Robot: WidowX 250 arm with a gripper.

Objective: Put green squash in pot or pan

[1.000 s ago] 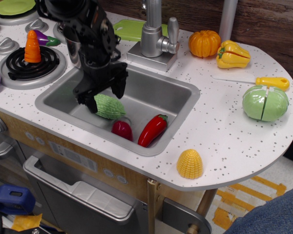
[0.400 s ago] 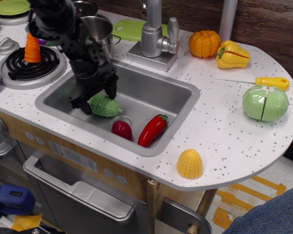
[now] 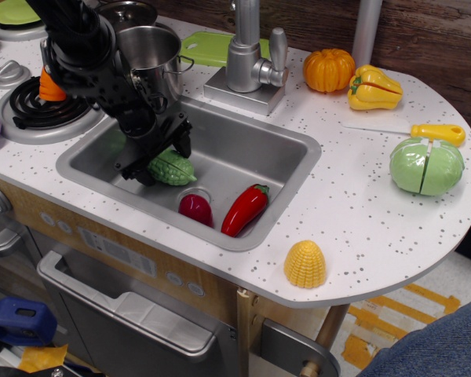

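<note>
Reaching down into the sink [image 3: 286, 153], the black gripper [image 3: 153, 157] covered the left end of the green squash [image 3: 173, 168], its fingers open around it. What showed was light green, oval and bumpy, at the sink's left side. Behind the arm stood the steel pot [image 3: 151, 51], partly hidden.

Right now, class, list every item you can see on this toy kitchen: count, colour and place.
Green squash: 1, light green, in sink at gripper.
Pot: 1, silver, behind sink's left end.
Red pepper: 1, in sink.
Radish: 1, dark red, in sink.
Sink: 1, grey.
Faucet: 1, silver.
Pumpkin: 1, orange, back counter.
Yellow pepper: 1, beside pumpkin.
Knife: 1, yellow handle, right.
Split vegetable: 1, pale green, right.
Corn: 1, yellow, front edge.
Carrot: 1, orange, burner.
Gripper: 1, black, around squash.
</note>
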